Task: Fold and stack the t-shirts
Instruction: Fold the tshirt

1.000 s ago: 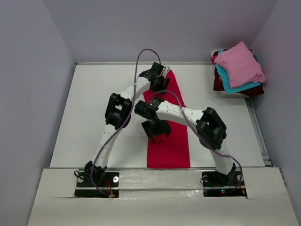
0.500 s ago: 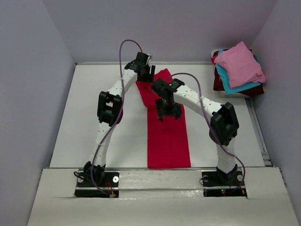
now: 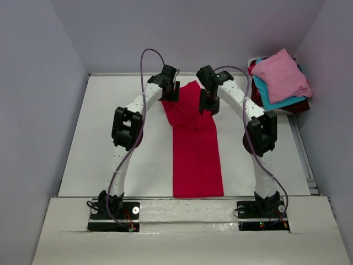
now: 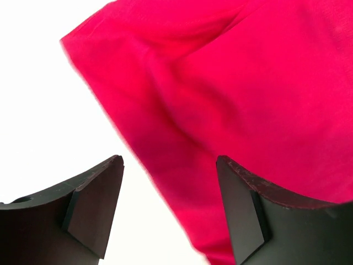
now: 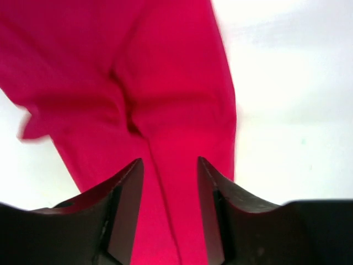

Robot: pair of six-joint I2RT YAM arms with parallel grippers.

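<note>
From above, we see the crimson t-shirt (image 3: 197,160) lying as a long flat strip on the matte white table (image 3: 110,138). Its rumpled far end spreads between the left gripper (image 3: 171,93) and the right gripper (image 3: 208,107). Pink (image 3: 281,74), teal (image 3: 266,100) and maroon (image 3: 255,98) shirts are piled out past the right gripper.

At the left wrist, the dark wedge-shaped fingers (image 4: 94,204) stand wide and released. The shirt's soft, creased edge (image 4: 248,83) runs under and beyond them.

At the right wrist, the fingers (image 5: 124,210) stand partly apart over a raised fold of the cloth (image 5: 165,66). They do not pinch it yet.
</note>
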